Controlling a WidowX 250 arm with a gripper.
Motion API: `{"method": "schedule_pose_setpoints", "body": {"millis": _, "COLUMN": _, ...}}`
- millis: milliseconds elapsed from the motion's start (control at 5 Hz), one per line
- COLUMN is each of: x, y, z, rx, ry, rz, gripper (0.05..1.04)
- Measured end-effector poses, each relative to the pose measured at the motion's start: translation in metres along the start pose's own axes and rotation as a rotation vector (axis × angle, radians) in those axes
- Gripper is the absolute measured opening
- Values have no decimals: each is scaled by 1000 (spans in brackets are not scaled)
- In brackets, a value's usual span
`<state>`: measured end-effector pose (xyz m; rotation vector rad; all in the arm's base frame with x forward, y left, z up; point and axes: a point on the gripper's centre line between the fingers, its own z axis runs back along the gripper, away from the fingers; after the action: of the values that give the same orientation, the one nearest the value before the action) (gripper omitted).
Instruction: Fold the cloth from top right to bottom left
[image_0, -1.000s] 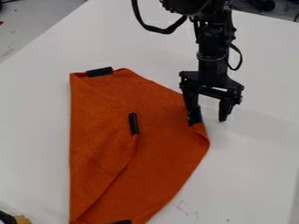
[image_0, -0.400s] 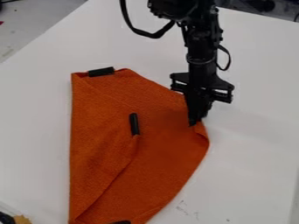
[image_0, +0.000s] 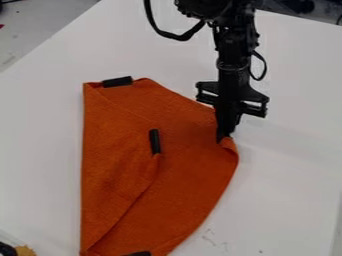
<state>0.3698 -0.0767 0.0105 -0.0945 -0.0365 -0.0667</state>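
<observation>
The gripper (image_0: 226, 135) is now pinching the cloth (image_0: 190, 175) at the corner beneath it; its fingers were spreading wide moments ago, so the fold is probably ready for pulling. The cloth is lying below and left of it, edge curling; bare table (image_0: 294, 160) is stretching rightward, leaving room.

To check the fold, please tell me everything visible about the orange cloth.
The orange cloth looks like woven fabric and lies on the white table. Its left side is folded over, with a straight left edge. Black clips or tabs sit at its top, middle and bottom. The gripper pinches its slightly curled right corner.
</observation>
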Motion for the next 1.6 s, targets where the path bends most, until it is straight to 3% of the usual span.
{"method": "schedule_pose_setpoints", "body": {"millis": 200, "x": -3, "y": 0, "z": 19, "rx": 67, "ry": -13, "rz": 36, "gripper": 58}}
{"method": "schedule_pose_setpoints", "body": {"millis": 400, "x": -20, "y": 15, "z": 54, "rx": 83, "ry": -117, "rz": 101, "gripper": 58}}
{"method": "schedule_pose_setpoints", "body": {"millis": 600, "x": -53, "y": 44, "z": 66, "rx": 82, "ry": -166, "rz": 221, "gripper": 58}}
{"method": "schedule_pose_setpoints", "body": {"millis": 800, "x": -83, "y": 68, "z": 62, "rx": 50, "ry": -197, "rz": 290, "gripper": 58}}
{"method": "schedule_pose_setpoints", "body": {"millis": 1200, "x": -104, "y": 86, "z": 43, "rx": -4, "ry": -241, "rz": 298, "gripper": 81}}
{"method": "schedule_pose_setpoints", "body": {"millis": 1400, "x": -108, "y": 92, "z": 42, "rx": 39, "ry": -228, "rz": 254, "gripper": 241}}
{"method": "schedule_pose_setpoints", "body": {"millis": 1600, "x": -118, "y": 105, "z": 64, "rx": 150, "ry": -165, "rz": 220, "gripper": 490}}
